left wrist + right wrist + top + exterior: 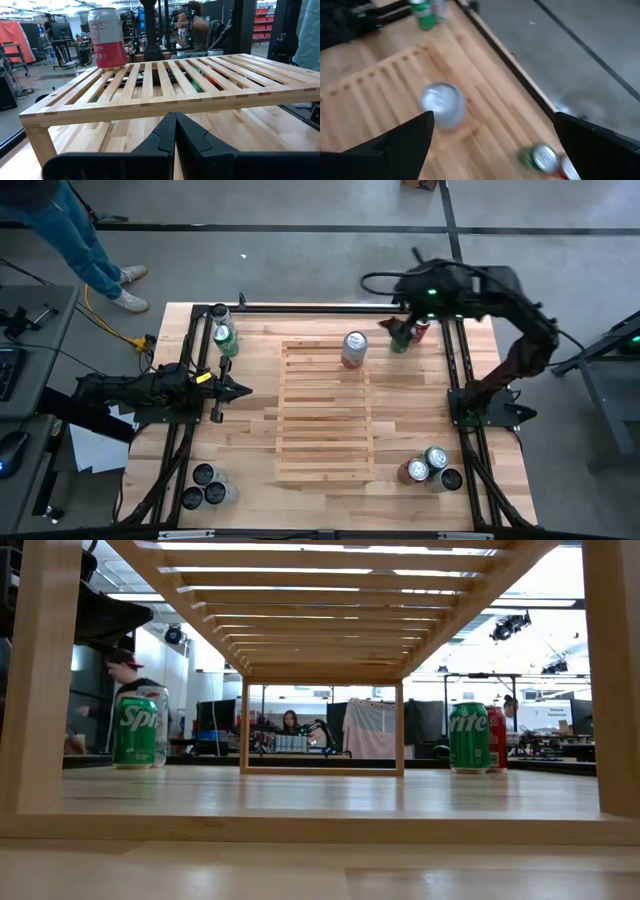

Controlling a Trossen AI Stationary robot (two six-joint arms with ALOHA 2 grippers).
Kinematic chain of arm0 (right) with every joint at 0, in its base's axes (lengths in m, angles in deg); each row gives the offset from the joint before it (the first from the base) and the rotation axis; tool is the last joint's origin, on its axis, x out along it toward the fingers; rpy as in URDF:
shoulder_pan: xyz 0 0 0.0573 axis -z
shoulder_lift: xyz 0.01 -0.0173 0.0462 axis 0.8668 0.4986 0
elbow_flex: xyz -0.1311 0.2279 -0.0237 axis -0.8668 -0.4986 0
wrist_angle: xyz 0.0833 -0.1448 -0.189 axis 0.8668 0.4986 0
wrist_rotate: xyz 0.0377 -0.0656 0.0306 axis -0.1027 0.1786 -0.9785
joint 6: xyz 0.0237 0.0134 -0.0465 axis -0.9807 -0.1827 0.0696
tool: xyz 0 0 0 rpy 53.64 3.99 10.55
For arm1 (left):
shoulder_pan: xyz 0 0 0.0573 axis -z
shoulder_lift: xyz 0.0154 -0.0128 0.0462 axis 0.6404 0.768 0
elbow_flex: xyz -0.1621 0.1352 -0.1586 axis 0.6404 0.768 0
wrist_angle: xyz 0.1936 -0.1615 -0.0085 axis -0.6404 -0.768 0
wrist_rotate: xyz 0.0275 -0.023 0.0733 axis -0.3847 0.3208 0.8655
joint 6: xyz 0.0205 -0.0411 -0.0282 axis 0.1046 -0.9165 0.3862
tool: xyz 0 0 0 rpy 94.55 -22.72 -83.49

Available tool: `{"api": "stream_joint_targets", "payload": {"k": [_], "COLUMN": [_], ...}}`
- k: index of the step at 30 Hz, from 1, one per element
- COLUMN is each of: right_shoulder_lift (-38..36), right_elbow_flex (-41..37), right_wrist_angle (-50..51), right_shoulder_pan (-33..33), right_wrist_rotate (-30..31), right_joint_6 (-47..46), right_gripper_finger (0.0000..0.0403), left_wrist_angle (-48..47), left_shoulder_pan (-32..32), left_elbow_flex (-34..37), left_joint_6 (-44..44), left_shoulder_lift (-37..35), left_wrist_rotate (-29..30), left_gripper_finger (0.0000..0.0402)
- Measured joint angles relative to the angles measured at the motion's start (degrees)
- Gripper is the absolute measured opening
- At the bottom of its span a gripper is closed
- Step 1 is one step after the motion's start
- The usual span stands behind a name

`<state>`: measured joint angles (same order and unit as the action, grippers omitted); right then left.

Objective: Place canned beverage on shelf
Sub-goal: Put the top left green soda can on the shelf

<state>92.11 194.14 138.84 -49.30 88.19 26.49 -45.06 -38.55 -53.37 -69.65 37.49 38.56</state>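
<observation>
The pale slatted shelf [325, 410] stands in the middle of the table on its legs. A pink and white can [354, 348] stands upright on the shelf's far end; it also shows in the left wrist view [106, 37] and the right wrist view [443, 105]. My right gripper [493, 120] is open and empty, raised over the table's far right [398, 328], above a green can [402, 340] and a red can [421, 330] that stand on the tabletop. My left gripper [238, 390] is shut and empty [175, 117], low at the shelf's left side.
Two cans [223, 335] stand at the far left, several dark-topped cans [205, 485] at the near left and several more [430, 467] at the near right. Black frame rails [455, 380] run along both table sides. A person's legs [85, 240] show beyond the far left corner.
</observation>
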Motion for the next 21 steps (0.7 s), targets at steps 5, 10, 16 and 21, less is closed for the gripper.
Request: {"api": "stream_joint_targets", "payload": {"k": [5, 10, 16, 21], "right_shoulder_lift": [-7.72, -20.72, -33.24, -37.62], "right_elbow_flex": [-6.04, -25.87, -45.50, -54.85], "right_wrist_angle": [-0.29, -5.15, -21.60, -33.95], "right_shoulder_pan": [-2.57, -4.22, -3.29, -3.29], "right_wrist_rotate": [7.78, 11.97, 12.24, 10.34], "right_joint_6": [-5.02, -13.99, -23.02, -19.89], "right_gripper_finger": [0.0394, 0.0394, 0.0394, 0.0395], "left_wrist_angle": [-0.01, -0.02, 0.00, -0.02], "left_shoulder_pan": [0.00, 0.00, 0.00, 0.00], "left_elbow_flex": [0.02, 0.00, 0.01, 0.00], "left_joint_6": [0.00, 0.00, 0.00, 0.00], "left_shoulder_lift": [-0.01, -0.02, -0.02, -0.02], "left_wrist_rotate": [0.01, -0.02, -0.02, 0.00], "left_gripper_finger": [0.0000, 0.0000, 0.0000, 0.0000]}}
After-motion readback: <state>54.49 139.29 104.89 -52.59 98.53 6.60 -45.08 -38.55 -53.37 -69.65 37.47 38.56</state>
